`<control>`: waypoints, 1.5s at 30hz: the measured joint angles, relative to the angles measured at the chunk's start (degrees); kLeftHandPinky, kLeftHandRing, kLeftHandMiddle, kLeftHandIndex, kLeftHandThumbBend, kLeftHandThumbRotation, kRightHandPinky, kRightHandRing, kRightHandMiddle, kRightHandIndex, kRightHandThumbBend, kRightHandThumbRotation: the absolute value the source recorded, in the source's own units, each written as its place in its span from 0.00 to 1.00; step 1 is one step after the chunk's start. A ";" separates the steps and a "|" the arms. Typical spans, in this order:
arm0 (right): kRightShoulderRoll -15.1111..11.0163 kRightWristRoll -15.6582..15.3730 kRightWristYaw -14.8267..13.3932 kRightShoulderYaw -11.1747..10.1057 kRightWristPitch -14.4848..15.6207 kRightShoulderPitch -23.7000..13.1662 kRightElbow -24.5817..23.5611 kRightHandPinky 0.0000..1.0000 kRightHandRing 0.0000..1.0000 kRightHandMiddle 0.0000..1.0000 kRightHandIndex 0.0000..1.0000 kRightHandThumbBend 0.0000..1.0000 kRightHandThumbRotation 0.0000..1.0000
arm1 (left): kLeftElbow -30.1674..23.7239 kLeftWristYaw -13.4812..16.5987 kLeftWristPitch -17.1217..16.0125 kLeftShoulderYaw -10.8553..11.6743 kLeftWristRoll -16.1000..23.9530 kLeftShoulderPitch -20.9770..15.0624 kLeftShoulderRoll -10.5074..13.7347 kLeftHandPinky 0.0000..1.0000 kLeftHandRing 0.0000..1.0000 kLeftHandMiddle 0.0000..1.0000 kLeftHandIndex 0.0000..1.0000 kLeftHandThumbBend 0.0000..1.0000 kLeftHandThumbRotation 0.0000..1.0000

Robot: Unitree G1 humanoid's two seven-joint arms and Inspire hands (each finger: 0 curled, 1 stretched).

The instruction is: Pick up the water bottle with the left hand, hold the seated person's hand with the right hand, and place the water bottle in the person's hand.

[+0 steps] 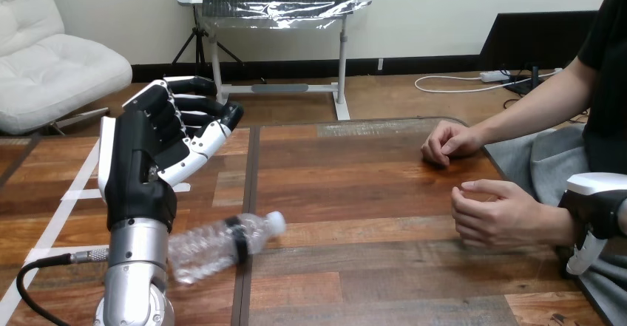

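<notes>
The wooden surface [384, 185] stretched below and to the right of the left hand [137, 156]. White tape strips [74, 194] crossed its boards just left of that hand. A dark seam [250, 178] ran lengthwise just right of it.

Water bottle [222, 243] lies on table [370, 185] beside left forearm [137, 267].

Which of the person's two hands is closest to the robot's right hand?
The person's lower hand, just beside the right hand; the person's upper hand sits farther back.
</notes>
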 measured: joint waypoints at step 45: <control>1.20 3.04 -6.94 -0.11 -2.42 0.14 2.12 0.30 0.41 0.52 0.56 0.60 0.00 | 1.91 1.47 -3.15 -0.74 8.92 -0.28 1.58 0.41 0.45 0.49 0.53 0.58 0.00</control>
